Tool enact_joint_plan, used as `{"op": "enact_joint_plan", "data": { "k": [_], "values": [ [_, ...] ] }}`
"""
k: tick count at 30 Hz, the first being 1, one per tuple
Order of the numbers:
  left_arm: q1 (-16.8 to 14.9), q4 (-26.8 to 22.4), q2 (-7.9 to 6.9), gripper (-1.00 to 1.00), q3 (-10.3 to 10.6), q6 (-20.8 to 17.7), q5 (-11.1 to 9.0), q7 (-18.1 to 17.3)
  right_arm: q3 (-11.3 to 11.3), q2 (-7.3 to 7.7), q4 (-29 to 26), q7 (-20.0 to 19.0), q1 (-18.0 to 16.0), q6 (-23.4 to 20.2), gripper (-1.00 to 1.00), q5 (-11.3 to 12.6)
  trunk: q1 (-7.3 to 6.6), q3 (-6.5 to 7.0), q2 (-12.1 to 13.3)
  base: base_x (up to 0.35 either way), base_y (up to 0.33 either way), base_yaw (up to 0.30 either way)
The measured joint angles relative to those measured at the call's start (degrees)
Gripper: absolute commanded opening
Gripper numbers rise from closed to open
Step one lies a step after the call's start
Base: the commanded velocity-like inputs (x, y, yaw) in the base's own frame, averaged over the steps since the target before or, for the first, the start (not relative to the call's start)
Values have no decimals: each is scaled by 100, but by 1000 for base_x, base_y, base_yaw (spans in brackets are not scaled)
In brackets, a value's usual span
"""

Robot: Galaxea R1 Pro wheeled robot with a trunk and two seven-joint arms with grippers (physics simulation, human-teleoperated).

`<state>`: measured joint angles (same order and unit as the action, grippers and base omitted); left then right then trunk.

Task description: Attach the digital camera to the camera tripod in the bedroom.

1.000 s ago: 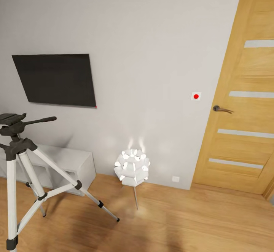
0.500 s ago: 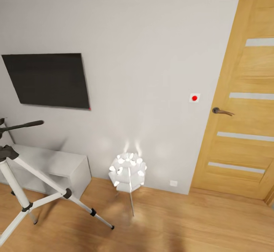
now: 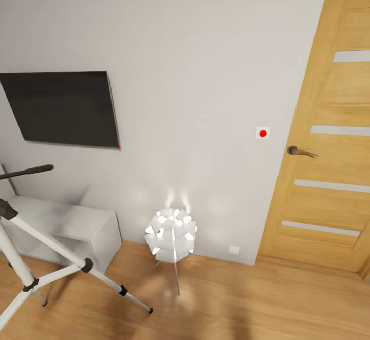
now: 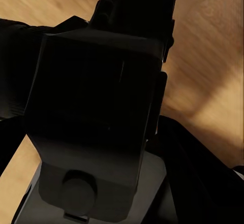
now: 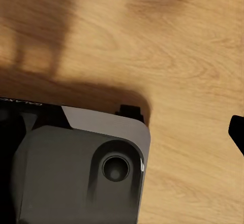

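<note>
The camera tripod [image 3: 46, 241] stands at the left edge of the head view, cut off by the frame. Its silver-white legs with black joints are spread on the wooden floor, and its long black pan handle [image 3: 25, 171] pokes in above them. The tripod's head is out of frame. In the left wrist view my left gripper [image 4: 96, 82] is shut on the digital camera [image 4: 91, 112], a black box with a red button at its far end. In the right wrist view my right gripper [image 5: 127, 127] hangs open over the floor, with one fingertip [image 5: 237, 130] at the edge.
A black TV [image 3: 61, 109] hangs on the white wall above a low white cabinet [image 3: 67, 222]. A lit white petal-shaped floor lamp [image 3: 172, 232] stands right of the tripod. A wooden door [image 3: 329, 150] is at the right. My grey base [image 5: 76, 173] is below the grippers.
The head view has swung to the right, so the tripod, TV and lamp have slid left in the picture. The tripod's head has left the frame. Nothing in the room moved.
</note>
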<state>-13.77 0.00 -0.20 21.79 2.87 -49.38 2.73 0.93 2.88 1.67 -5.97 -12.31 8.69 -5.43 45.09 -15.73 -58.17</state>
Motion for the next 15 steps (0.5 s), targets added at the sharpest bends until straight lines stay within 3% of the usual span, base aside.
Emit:
{"op": "enact_joint_plan", "data": {
  "k": [9,15],
  "values": [
    [0,0,0,-100,0,0,0,0,0,0,0,0,0,0,100,0,-1,0,0,277,0,0],
    [0,0,2,-100,3,0,0,0,0,0,0,0,0,0,100,0,1,0,0,103,0,0]
  ]
}}
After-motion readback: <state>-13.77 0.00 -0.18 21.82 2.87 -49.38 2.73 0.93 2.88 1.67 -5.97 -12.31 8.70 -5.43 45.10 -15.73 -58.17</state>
